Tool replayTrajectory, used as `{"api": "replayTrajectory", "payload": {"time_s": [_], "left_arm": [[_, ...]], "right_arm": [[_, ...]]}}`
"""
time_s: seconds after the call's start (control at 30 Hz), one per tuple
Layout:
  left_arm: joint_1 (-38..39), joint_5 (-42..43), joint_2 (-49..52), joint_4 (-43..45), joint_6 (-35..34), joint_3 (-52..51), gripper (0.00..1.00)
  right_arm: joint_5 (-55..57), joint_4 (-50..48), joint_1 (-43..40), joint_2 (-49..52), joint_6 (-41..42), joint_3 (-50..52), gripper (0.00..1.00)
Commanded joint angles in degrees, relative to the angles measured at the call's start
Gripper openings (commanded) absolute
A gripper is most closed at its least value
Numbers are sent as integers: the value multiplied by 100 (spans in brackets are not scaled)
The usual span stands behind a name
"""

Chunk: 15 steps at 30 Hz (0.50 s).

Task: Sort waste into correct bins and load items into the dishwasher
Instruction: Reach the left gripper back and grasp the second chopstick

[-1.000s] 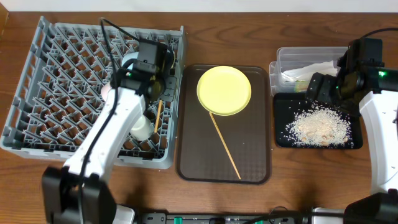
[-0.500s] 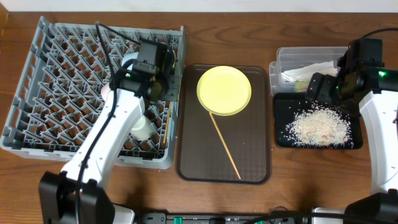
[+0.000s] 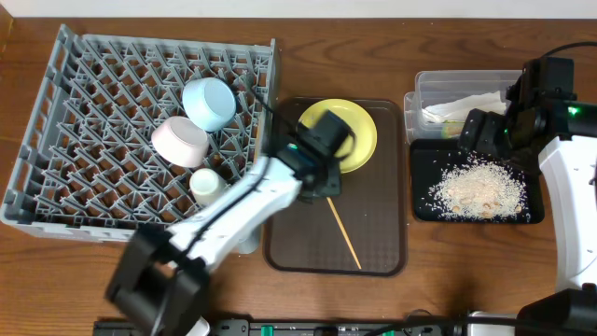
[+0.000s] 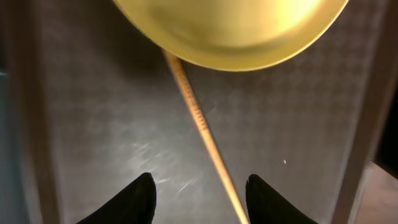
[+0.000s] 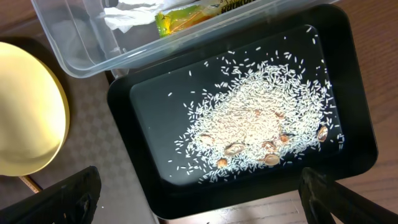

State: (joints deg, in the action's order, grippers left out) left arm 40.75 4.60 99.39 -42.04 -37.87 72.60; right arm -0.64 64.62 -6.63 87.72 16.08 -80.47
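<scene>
My left gripper (image 4: 199, 182) is open and empty, low over the brown tray (image 4: 93, 124). A thin wooden chopstick (image 4: 198, 118) runs between its fingers, nearer the right one. The round yellow plate (image 4: 230, 31) lies just ahead, on the chopstick's far end. In the overhead view the left gripper (image 3: 323, 184) is at the plate's (image 3: 359, 131) near edge. The grey dish rack (image 3: 56, 140) holds the light blue bowl (image 3: 208, 103), the white-pink bowl (image 3: 180, 142) and the white cup (image 3: 207, 184). My right gripper (image 5: 199, 190) is open and empty above the black tray (image 5: 155, 99) of rice scraps (image 5: 261, 121).
The clear tub (image 5: 81, 37) behind the black tray holds the white napkin (image 5: 134, 11) and the green-and-yellow wrapper (image 5: 186, 18). The brown tray (image 3: 382, 233) sits between the rack and the bins. Another chopstick is in the rack.
My left arm has left the rack and swung right to the brown tray, over the chopstick. The bowls and cup in the rack are now uncovered. The right arm has not moved.
</scene>
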Motion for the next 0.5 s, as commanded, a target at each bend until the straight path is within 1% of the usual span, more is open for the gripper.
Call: {"api": "replayTrajectory", "payload": {"time_s": [0.0,0.17,0.27,0.33,0.37,0.4,0.43,0.47], "left_arm": [[365,-382,586,160,-581,-61,50],[612,-380,1137,382,-597,-61,50],[675,-380,1346,380,-599,-61,50],[686,-380,1451,350,-599,-61,48],[686,-376,1497,332,-599,-61,44],[684,-378,1537,302,-599,-61,35],[684,-378,1558,258,-599,-61,29],[684,-380,1561,223,-599,-61,21]], "right_arm": [[-28,13,-24,-13,-28,-111,99],[-28,39,-26,-13,-28,-111,99],[-28,35,-26,-13,-28,-111,99],[-28,37,-26,-13,-28,-111,99],[-26,37,-26,-13,-28,-111,99],[-28,35,-26,-13,-28,-111,99],[-26,37,-26,-13,-28,-111,99],[-26,37,-26,-13,-28,-111,99]]}}
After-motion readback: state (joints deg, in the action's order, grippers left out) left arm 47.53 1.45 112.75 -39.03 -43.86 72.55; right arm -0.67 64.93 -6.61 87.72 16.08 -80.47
